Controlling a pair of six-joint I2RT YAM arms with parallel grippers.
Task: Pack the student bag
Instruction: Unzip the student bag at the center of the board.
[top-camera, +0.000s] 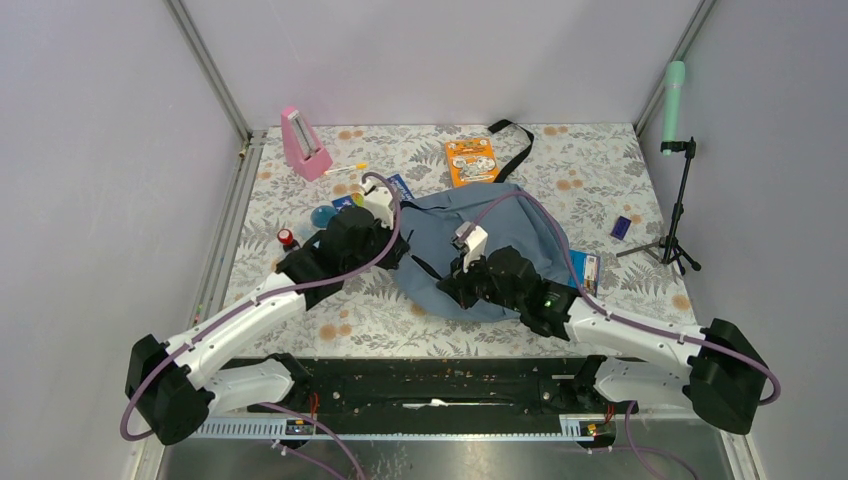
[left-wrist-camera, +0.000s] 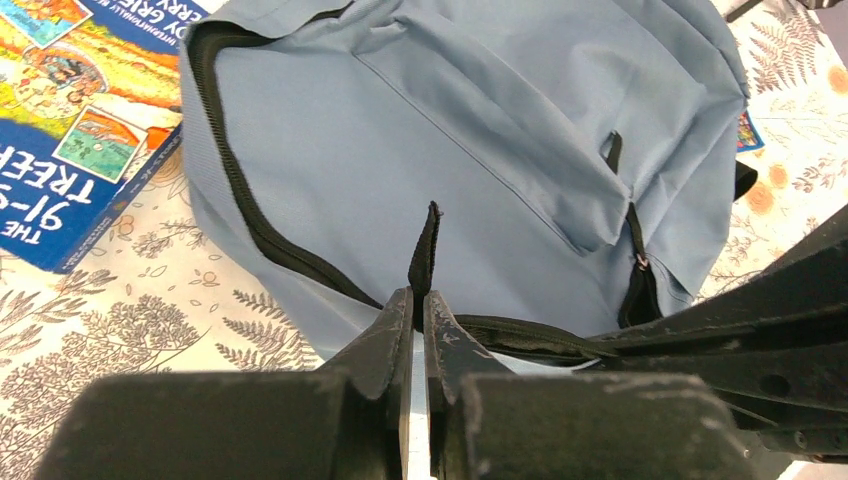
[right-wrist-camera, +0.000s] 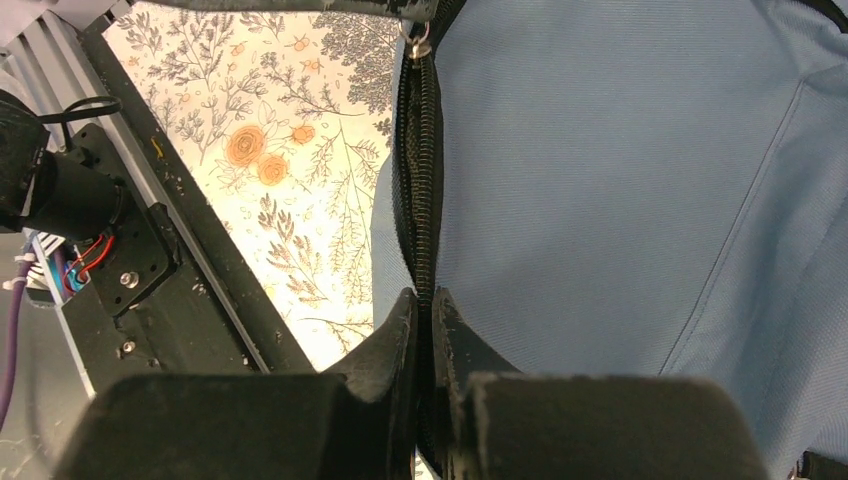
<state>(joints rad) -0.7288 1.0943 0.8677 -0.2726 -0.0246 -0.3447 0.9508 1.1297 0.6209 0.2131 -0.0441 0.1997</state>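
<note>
The student bag (top-camera: 500, 235) is a grey-blue backpack lying flat mid-table, its black strap (top-camera: 517, 150) trailing to the back. My left gripper (top-camera: 405, 246) is at its left edge, and in the left wrist view the gripper (left-wrist-camera: 418, 298) is shut on a black zipper pull tab (left-wrist-camera: 426, 245) sticking up from the bag (left-wrist-camera: 480, 130). My right gripper (top-camera: 452, 290) is at the near edge. The right wrist view shows that gripper (right-wrist-camera: 425, 296) shut on the bag's black zipper band (right-wrist-camera: 420, 170), with the metal slider (right-wrist-camera: 415, 45) farther along.
Around the bag lie a pink metronome (top-camera: 303, 143), an orange book (top-camera: 471, 160), a blue book (left-wrist-camera: 70, 120), a blue ball (top-camera: 321, 216), a red-capped bottle (top-camera: 287, 238) and a small dark blue box (top-camera: 621, 227). A tripod (top-camera: 676, 210) stands at the right wall.
</note>
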